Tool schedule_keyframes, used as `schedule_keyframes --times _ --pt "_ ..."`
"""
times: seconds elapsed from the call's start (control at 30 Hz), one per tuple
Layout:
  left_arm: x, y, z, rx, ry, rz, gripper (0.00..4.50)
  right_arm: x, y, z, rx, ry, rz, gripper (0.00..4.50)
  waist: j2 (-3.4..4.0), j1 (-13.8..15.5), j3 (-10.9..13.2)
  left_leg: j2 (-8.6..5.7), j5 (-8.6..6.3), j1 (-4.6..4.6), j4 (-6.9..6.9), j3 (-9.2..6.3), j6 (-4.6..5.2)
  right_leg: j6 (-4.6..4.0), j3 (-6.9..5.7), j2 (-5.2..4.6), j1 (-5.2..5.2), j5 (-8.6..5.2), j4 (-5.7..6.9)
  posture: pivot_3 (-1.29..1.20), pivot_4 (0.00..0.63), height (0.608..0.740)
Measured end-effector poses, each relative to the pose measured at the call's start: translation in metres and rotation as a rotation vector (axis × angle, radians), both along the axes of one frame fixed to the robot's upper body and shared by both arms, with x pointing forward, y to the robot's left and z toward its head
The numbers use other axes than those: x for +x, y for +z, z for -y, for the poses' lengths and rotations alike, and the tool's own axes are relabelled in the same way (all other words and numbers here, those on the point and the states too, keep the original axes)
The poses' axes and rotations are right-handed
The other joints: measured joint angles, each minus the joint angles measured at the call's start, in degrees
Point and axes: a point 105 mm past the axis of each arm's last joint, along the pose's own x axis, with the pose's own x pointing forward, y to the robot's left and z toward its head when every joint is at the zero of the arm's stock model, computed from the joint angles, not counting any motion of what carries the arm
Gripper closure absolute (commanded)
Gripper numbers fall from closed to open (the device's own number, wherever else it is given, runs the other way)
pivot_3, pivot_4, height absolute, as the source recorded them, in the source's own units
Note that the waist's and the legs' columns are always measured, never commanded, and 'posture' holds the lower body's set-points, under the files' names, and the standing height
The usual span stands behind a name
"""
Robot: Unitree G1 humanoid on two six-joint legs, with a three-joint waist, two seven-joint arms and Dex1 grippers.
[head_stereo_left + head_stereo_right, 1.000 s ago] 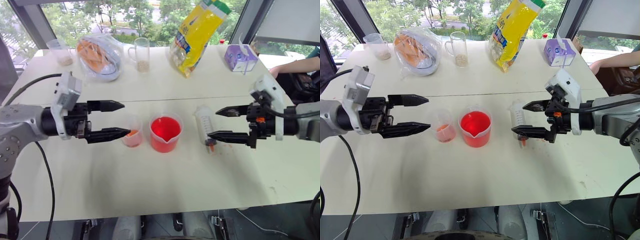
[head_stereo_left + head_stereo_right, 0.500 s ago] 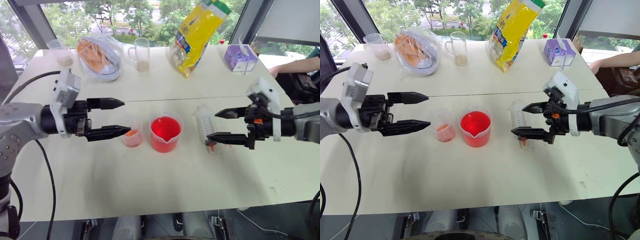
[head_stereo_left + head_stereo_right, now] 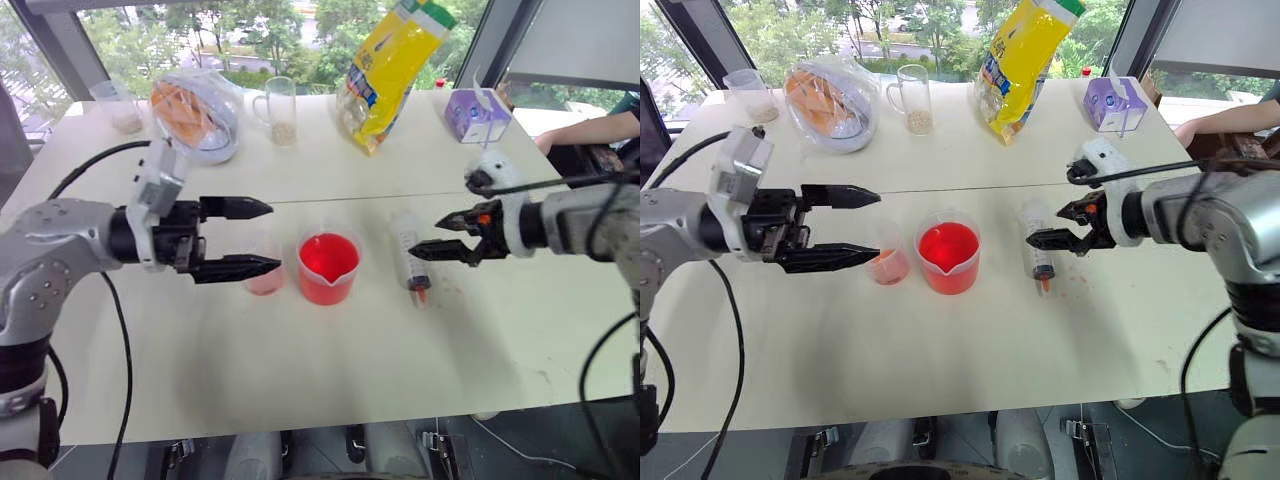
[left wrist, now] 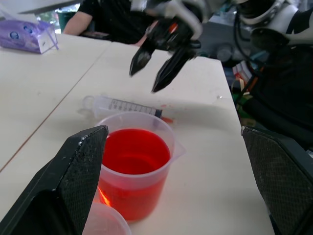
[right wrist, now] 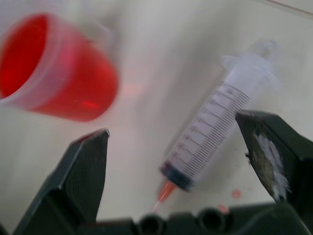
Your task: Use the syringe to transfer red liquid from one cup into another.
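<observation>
The syringe [image 3: 410, 250] lies flat on the white table [image 3: 300, 370], its orange tip toward me, right of the wide beaker of red liquid [image 3: 328, 268]. The small pinkish cup [image 3: 263, 282] stands left of the beaker, partly behind the lower finger of my left gripper [image 3: 274, 236]. That gripper is open and level, holds nothing, and points toward the cups from the left. My right gripper [image 3: 426, 236] is open, tilted down, just above and to the right of the syringe. In the right wrist view the syringe [image 5: 215, 132] lies between the fingers [image 5: 83, 181], untouched.
Along the far edge stand a glass mug [image 3: 283, 108], a yellow bag [image 3: 395, 65], a clear bag with orange contents [image 3: 195, 110], a purple box [image 3: 480, 113] and a small cup [image 3: 122, 103]. A person's arm [image 3: 590, 130] rests at the far right.
My right gripper has moved forward and down, rolling as it went, and now hangs over the syringe. The left gripper has hardly moved. Both stay open.
</observation>
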Motion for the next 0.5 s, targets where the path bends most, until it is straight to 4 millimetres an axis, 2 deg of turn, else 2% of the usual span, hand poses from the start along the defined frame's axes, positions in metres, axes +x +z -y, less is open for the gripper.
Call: schedule_keyframes --times 0.13,0.27,0.5 --pt "0.002 -0.008 0.007 0.011 -0.033 0.006 0.0 0.028 -0.023 0.007 -0.038 -0.182 -0.102 0.05 0.0 0.2 0.0 -0.03 0.0 -0.04 0.0 0.08 0.0 0.03 0.07 -0.01 -0.04 0.03 0.01 0.0 0.15 0.74" --pt "0.002 -0.014 0.014 0.008 -0.04 -0.002 0.0 0.041 -0.037 0.014 -0.052 -0.263 -0.155 0.05 -0.01 0.26 -0.01 -0.05 -0.04 -0.12 0.01 0.12 0.08 0.13 0.16 -0.05 -0.07 0.09 -0.03 0.0 0.15 0.74" --pt "0.002 -0.02 0.014 0.014 -0.028 0.001 0.0 0.055 -0.055 0.008 -0.106 -0.293 -0.188 0.05 -0.01 -0.24 -0.01 -0.03 -0.05 -0.05 -0.01 0.16 0.1 0.19 0.21 0.02 -0.12 0.13 0.02 0.0 0.15 0.74"
